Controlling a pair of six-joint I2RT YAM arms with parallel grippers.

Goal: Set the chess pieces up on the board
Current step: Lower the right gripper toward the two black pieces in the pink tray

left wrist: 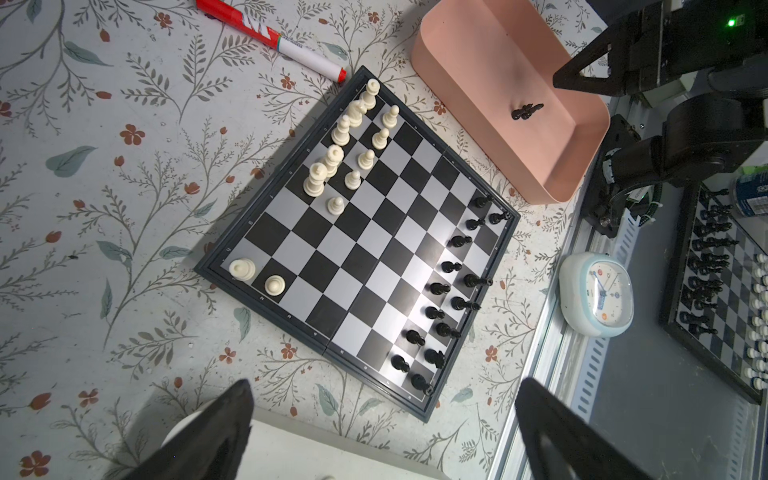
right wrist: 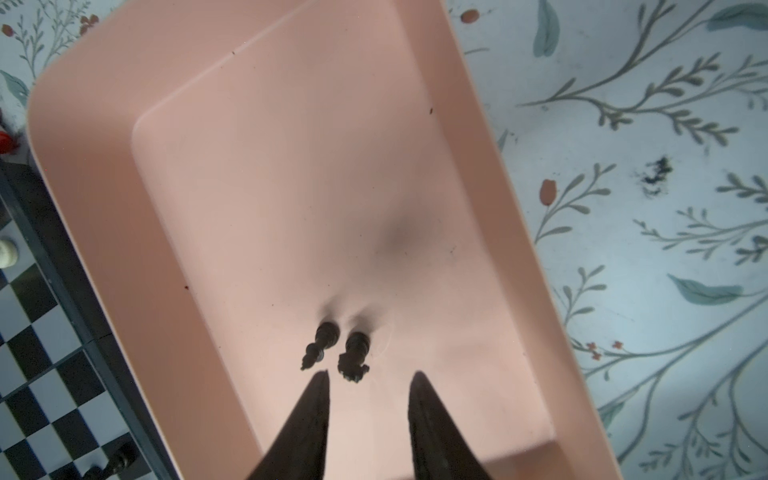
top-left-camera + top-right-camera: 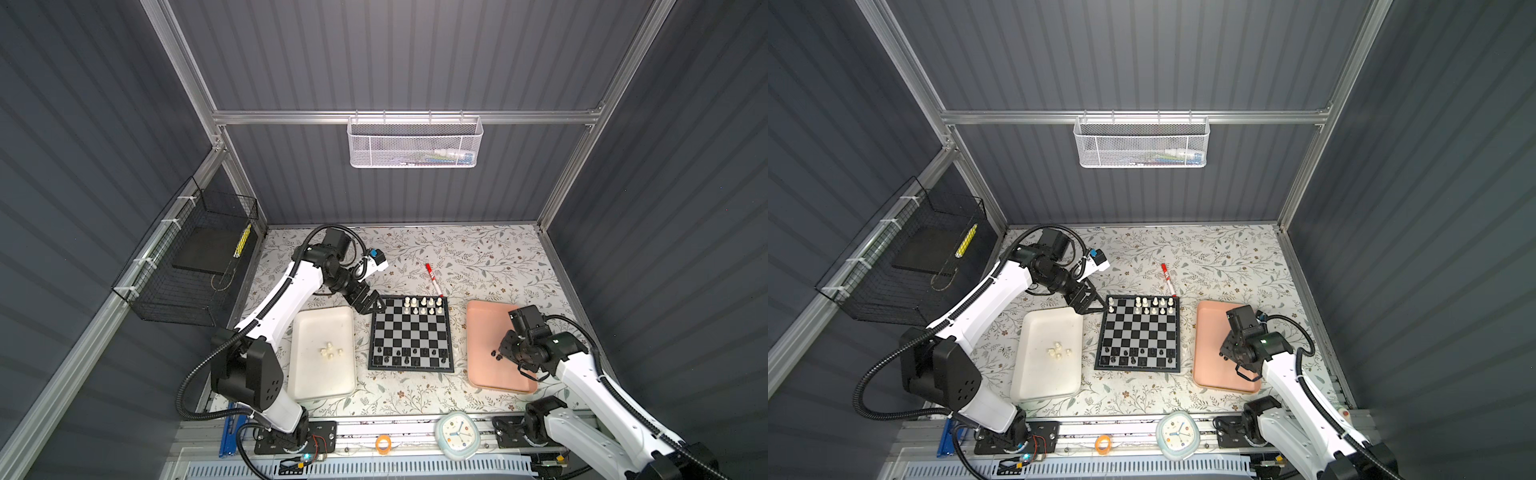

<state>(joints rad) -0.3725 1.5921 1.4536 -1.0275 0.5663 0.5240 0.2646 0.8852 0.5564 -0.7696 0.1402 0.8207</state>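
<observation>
The board lies mid-table between two trays. Cream-white chess pieces fill part of its far rows, with two more at the far-left corner. Black pieces line the near rows. Several cream pieces lie in the white tray. Two black pieces stand upright in the pink tray. My left gripper hangs wide open by the board's far-left corner, holding nothing. My right gripper is open low over the pink tray, its tips just short of the two black pieces.
A red-and-white marker lies behind the board. A small clock and an orange tape ring sit on the front rail. A black wire basket hangs on the left wall and a white mesh basket on the back wall.
</observation>
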